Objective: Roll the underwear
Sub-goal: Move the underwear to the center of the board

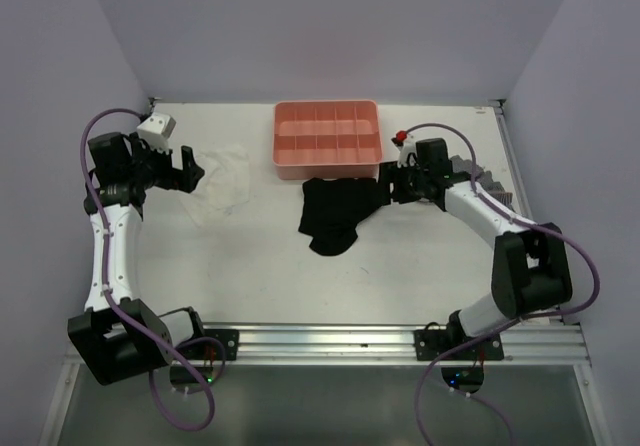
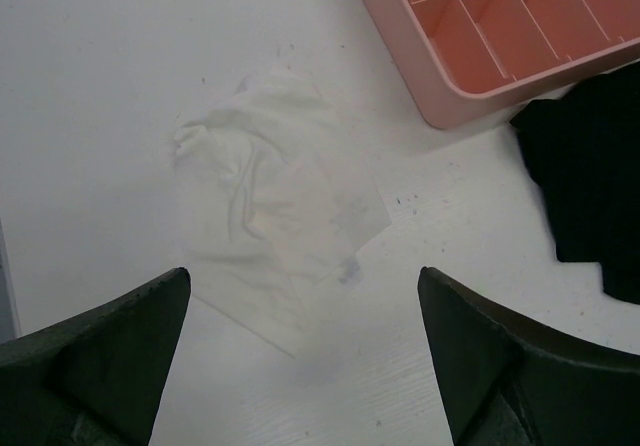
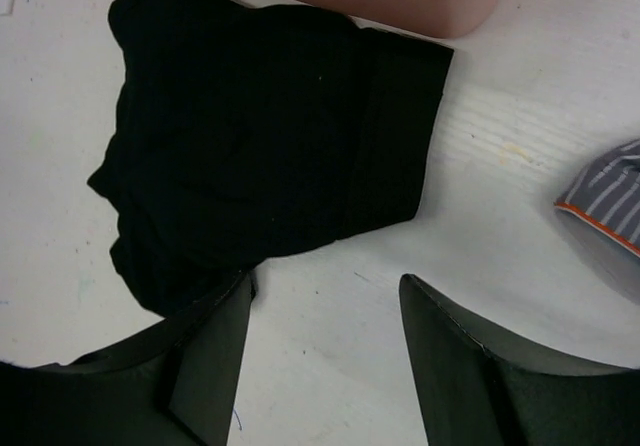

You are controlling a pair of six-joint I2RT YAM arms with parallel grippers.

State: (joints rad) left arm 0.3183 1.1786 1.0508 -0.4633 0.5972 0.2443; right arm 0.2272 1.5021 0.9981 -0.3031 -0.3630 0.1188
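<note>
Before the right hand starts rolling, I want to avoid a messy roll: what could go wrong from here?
1. The underwear lies close against the tray, so a roll toward it may jam or shove it.
2. One side is bunched, so the roll may come out lopsided.
3. The open left hand hovers over the white cloth and might catch that instead.

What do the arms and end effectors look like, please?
The left arm and right arm have white links, black joints and looping purple cables. The left end effector and right end effector have broad black tapering fingers. The left wrist carries a white camera.
</note>
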